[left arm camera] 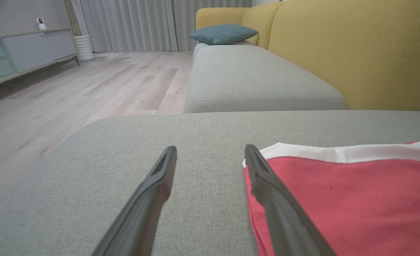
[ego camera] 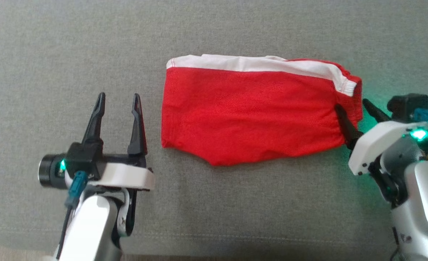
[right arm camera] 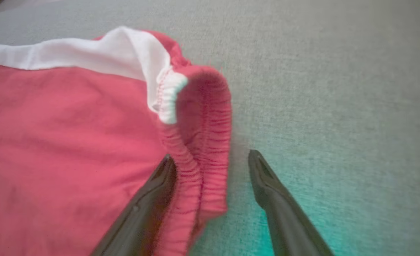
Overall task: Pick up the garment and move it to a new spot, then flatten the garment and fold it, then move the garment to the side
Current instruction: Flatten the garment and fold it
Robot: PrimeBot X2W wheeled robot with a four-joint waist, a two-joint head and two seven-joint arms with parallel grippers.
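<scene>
A home living room, as I see it from my left wrist. A yellow sofa back (left arm camera: 355, 53) takes the upper right of the frame above grey seat cushions (left arm camera: 259, 78), with a teal pillow (left arm camera: 223, 33) at top centre. Pale wood flooring (left arm camera: 71, 96) spreads across the left. Floor-length grey curtains (left arm camera: 131, 23) hang along the top, and a low sideboard (left arm camera: 25, 49) stands at upper left beside a white ribbed pot (left arm camera: 83, 47).
</scene>
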